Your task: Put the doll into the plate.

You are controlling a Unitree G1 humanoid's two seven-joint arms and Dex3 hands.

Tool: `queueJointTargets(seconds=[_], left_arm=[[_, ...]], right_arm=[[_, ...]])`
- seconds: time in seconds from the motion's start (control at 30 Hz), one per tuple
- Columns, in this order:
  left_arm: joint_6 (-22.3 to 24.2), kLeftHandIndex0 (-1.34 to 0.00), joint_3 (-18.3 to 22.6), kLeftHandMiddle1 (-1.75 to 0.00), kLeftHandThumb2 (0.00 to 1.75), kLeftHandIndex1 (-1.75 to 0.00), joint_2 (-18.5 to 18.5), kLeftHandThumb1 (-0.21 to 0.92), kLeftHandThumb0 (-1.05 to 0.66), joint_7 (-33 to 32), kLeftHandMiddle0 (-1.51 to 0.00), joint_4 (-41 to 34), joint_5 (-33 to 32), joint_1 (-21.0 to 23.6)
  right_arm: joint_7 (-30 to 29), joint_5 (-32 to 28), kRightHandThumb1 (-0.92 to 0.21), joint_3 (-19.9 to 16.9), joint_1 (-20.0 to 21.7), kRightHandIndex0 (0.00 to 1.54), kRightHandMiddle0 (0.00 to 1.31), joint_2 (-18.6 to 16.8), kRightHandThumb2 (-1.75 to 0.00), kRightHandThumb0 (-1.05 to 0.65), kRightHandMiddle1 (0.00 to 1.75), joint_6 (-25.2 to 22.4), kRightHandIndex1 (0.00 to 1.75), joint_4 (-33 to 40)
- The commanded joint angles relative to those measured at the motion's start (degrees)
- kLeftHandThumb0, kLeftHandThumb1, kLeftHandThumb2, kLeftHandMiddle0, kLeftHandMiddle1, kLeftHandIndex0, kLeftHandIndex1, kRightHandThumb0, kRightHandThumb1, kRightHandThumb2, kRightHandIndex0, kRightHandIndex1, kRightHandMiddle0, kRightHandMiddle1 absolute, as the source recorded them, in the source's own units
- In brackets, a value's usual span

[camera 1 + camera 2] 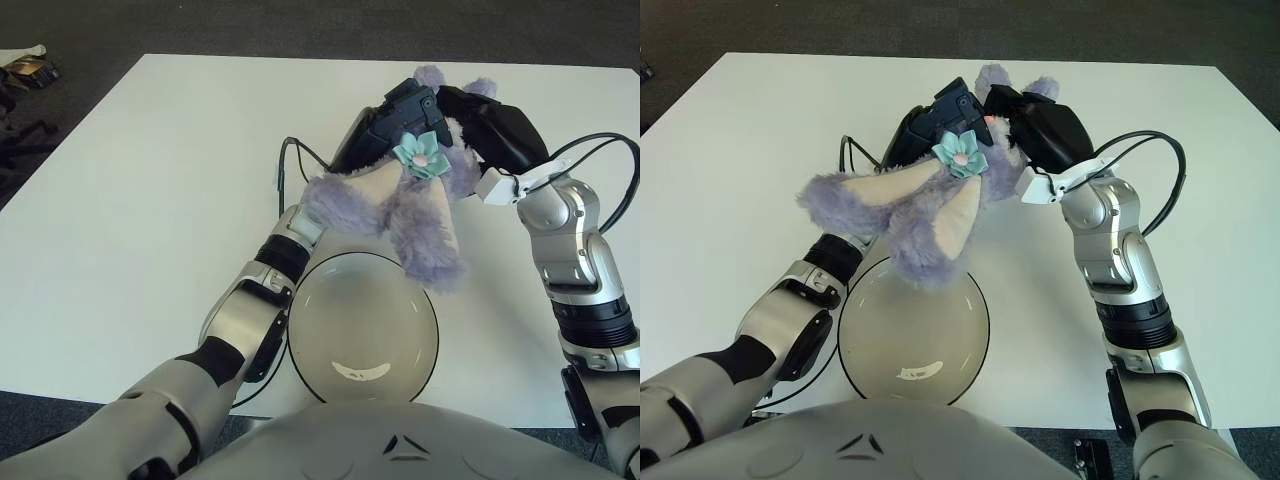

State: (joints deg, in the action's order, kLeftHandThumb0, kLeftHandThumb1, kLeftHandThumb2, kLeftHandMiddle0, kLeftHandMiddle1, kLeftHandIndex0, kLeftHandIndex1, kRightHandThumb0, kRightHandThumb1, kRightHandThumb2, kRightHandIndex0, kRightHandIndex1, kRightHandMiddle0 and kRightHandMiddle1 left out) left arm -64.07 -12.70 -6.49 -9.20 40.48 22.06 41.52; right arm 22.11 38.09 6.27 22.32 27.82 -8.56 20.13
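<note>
A fluffy purple doll (400, 205) with long ears and a teal flower (420, 154) hangs in the air between both hands, just beyond the plate. Its ears droop over the far rim of the shallow grey plate (310, 300) with a black rim, which sits on the white table close to my body. My left hand (392, 125) grips the doll from the left and my right hand (490, 130) grips it from the right; in the right eye view they show as the left hand (935, 125) and right hand (1040, 125).
The white table (150, 200) stretches wide to the left and far side. Black cables (290, 165) loop from both wrists. Dark floor lies beyond the table, with clutter (25, 65) at the far left.
</note>
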Motion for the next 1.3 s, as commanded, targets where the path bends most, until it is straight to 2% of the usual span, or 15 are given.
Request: queueJointTargets(seconds=[0.0,0.2,0.33,0.5,0.7,0.83,1.0,1.03,1.13,1.23,1.27], left_arm=[[-0.9,-0.70,0.2,-1.61,1.69,-1.75,0.2,-0.05,0.00,-0.8,-0.89,1.4,0.3,1.2],[-1.1,-0.70,0.0,-1.62,1.72,-1.75,-0.6,-0.07,0.00,1.2,-0.92,3.3,-4.5,1.4],[-0.4,-0.70,-0.3,-1.66,1.74,-1.75,-0.8,-0.08,0.00,4.5,-0.92,3.9,-9.5,1.2],[0.5,-0.69,0.4,-1.68,1.74,-1.75,-1.3,-0.08,0.00,6.8,-0.92,3.8,-13.1,1.1],[1.8,-0.68,1.6,-1.67,1.74,-1.75,-1.1,-0.08,0.00,9.1,-0.93,3.7,-15.9,1.5],[2.0,-0.68,2.9,-1.68,1.74,-1.75,-0.4,-0.08,0.00,8.9,-0.93,4.1,-15.5,2.0],[1.4,-0.66,5.1,-1.70,1.74,-1.75,1.1,-0.07,0.00,5.9,-0.92,6.3,-12.6,3.8],[1.3,-0.66,5.5,-1.70,1.74,-1.75,1.5,-0.06,0.00,5.3,-0.91,7.0,-12.0,4.3],[1.1,-0.66,6.4,-1.72,1.74,-1.75,2.3,-0.07,0.00,3.4,-0.91,8.5,-9.8,5.5],[1.3,-0.66,6.9,-1.72,1.75,-1.75,3.0,-0.07,0.00,0.9,-0.91,9.3,-7.3,6.1],[1.4,-0.66,7.0,-1.72,1.75,-1.75,3.1,-0.07,0.00,0.2,-0.91,9.5,-6.5,6.3]], right_arm=[[4.1,4.1,-0.39,1.8,4.9,0.48,0.53,-0.7,-1.16,0.00,1.70,-6.4,1.58,2.5],[7.9,6.2,-0.26,2.8,6.4,0.54,0.64,0.4,-1.31,0.00,1.67,-9.6,1.62,3.8],[10.3,6.1,-0.19,2.5,7.1,0.56,0.72,2.1,-1.40,0.00,1.58,-9.8,1.71,3.6],[9.2,4.7,-0.13,0.9,6.5,0.61,0.73,2.8,-1.47,0.00,1.58,-8.5,1.74,2.7],[6.4,3.9,-0.12,0.1,6.3,0.71,0.63,2.7,-1.51,0.00,1.64,-6.5,1.75,1.6],[3.7,2.3,-0.23,-1.4,5.4,0.63,0.50,2.0,-1.41,0.00,1.72,-5.0,1.73,1.7],[-0.1,-1.4,-0.33,-4.1,2.9,0.56,0.42,0.1,-1.29,0.00,1.74,-3.0,1.70,2.9],[-0.7,-1.9,-0.38,-4.5,2.6,0.53,0.39,-0.1,-1.22,0.00,1.73,-2.9,1.69,3.0],[-1.9,-2.2,-0.50,-5.0,2.1,0.53,0.21,-0.1,-1.00,0.27,1.66,-2.4,1.62,2.9],[-3.0,-2.7,-0.57,-5.5,1.8,0.52,0.15,0.0,-0.87,0.35,1.60,-1.7,1.58,2.6],[-3.3,-2.9,-0.37,-5.7,1.7,0.40,0.14,0.1,-1.03,0.22,1.57,-1.5,1.52,2.5]])
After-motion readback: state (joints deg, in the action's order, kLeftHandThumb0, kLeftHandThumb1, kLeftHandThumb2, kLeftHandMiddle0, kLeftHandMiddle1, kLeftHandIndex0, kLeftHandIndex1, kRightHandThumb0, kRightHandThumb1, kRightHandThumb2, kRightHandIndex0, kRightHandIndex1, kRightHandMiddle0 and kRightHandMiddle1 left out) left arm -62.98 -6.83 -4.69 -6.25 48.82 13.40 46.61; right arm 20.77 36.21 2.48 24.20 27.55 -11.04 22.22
